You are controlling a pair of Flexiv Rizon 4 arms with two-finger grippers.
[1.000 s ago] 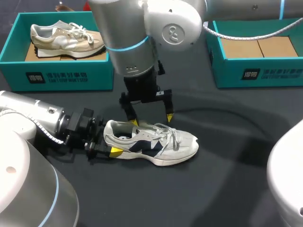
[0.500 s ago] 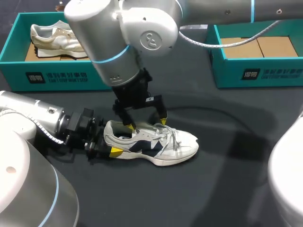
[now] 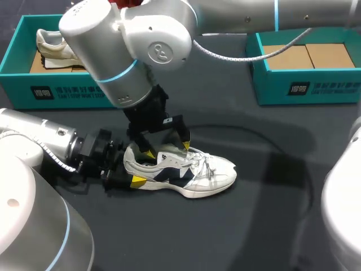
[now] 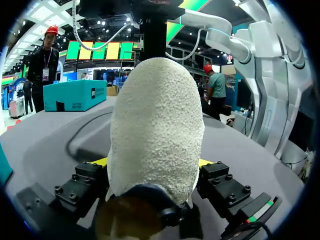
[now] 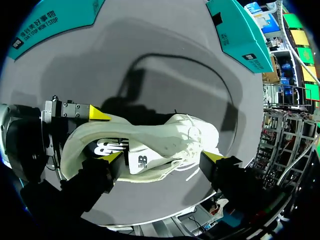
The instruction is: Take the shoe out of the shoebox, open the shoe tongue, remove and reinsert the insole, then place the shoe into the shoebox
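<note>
The heel of the shoe [image 3: 180, 172] is clamped by the left gripper [image 3: 131, 173], steadying it for the right gripper [image 3: 166, 150], held spread apart over its opening.

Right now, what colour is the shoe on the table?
The shoe is white with navy panels; head view shows best.

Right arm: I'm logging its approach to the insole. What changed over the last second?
The right gripper came down and swung toward the heel, its open fingers now just over the opening of the shoe. The left gripper stayed shut on the heel, and the shoe did not move.
</note>
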